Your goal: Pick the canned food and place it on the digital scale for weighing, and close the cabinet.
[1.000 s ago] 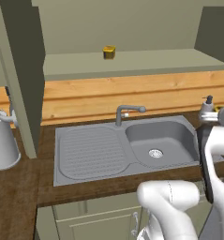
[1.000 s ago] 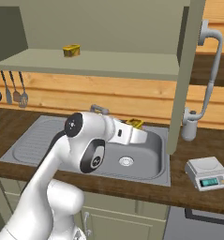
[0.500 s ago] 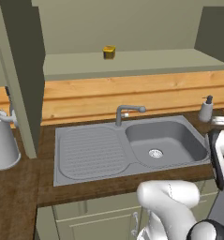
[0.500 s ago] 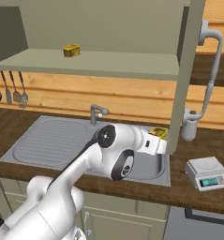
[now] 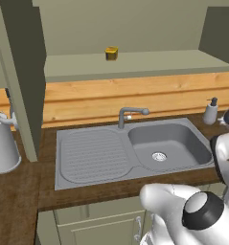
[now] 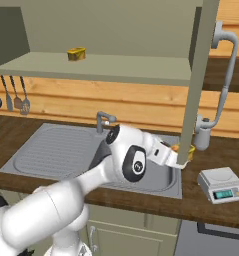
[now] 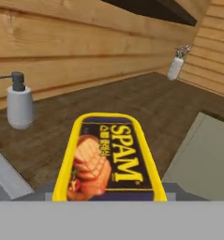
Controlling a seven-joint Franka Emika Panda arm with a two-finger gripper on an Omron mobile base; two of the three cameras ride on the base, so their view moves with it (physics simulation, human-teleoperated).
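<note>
My gripper point(image 6: 184, 154) is shut on the canned food point(image 6: 185, 150), a yellow tin with a dark label. It hangs just right of the sink, beside the edge of the open cabinet door point(image 6: 198, 75). In the hand view the canned food point(image 7: 111, 157) lies long and flat in front of the camera and hides the fingertips. The digital scale point(image 6: 220, 184) stands on the dark counter to the right of and below the gripper, apart from it. Part of the cabinet point(image 7: 205, 159) shows at the lower right of the hand view. The cabinet point(image 5: 130, 28) stands open.
A similar yellow can point(image 6: 76, 53) sits on the cabinet shelf point(image 5: 135, 64). The grey sink point(image 5: 135, 150) with its tap point(image 5: 130, 115) lies left of the gripper. A soap pump point(image 7: 18, 103) stands by the wooden wall. Utensils point(image 6: 13, 97) hang at the left.
The arm has swung to the right with the can, from over the sink basin to the counter's right part near the scale. The grip has stayed the same.
</note>
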